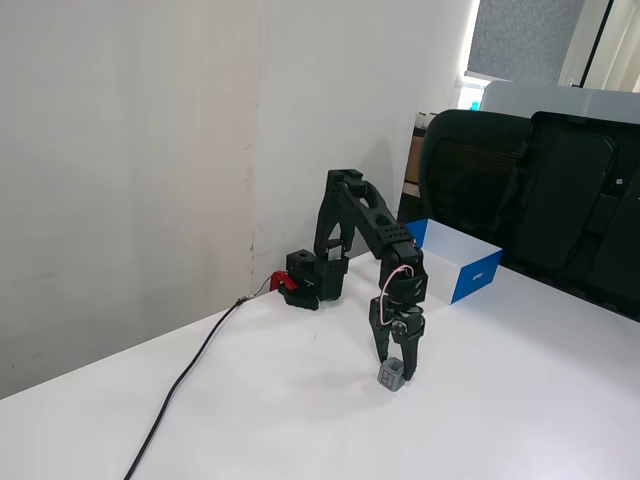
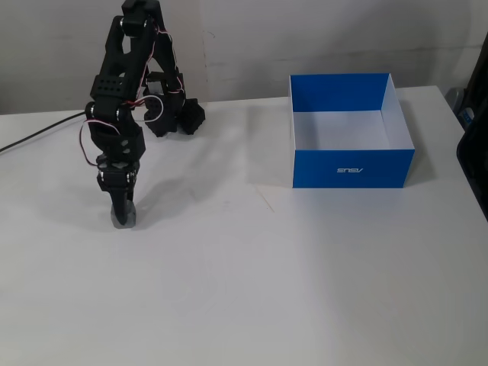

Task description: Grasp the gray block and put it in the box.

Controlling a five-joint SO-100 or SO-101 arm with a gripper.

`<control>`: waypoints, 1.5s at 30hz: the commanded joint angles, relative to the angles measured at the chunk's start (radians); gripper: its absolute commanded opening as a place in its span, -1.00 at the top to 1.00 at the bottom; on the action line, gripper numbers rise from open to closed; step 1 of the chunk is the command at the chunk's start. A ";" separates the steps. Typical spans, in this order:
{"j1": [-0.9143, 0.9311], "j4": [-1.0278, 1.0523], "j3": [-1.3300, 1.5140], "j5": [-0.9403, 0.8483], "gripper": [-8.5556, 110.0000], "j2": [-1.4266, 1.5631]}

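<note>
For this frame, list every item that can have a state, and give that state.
gripper: lowered to the table, fingers straddling the gray block; whether it is clamped cannot be told.
gray block: on the table between the fingers, not lifted.
box: open-topped, empty, upright, apart from the arm.
cable: lying loose across the table towards the arm's base.

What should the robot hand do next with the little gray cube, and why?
Probably pinch shut. In both fixed views the gripper is down at the gray block on the table, with its fingers reaching down around the cube but looking a bit apart. The block sits on the table, and the box is empty and off to the side, so it likely needs a firm grip before lifting.
</note>
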 commanded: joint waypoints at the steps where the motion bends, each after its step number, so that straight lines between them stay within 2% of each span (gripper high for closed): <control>1: 0.000 0.000 -0.084 0.005 0.56 0.014; 17: 0.012 0.031 -0.123 0.011 0.65 0.049; 24: 0.084 0.137 -0.276 0.032 0.66 0.064; 35: 0.281 0.321 -0.571 0.086 0.68 0.067; 45: 0.580 0.482 -0.787 0.094 0.68 0.112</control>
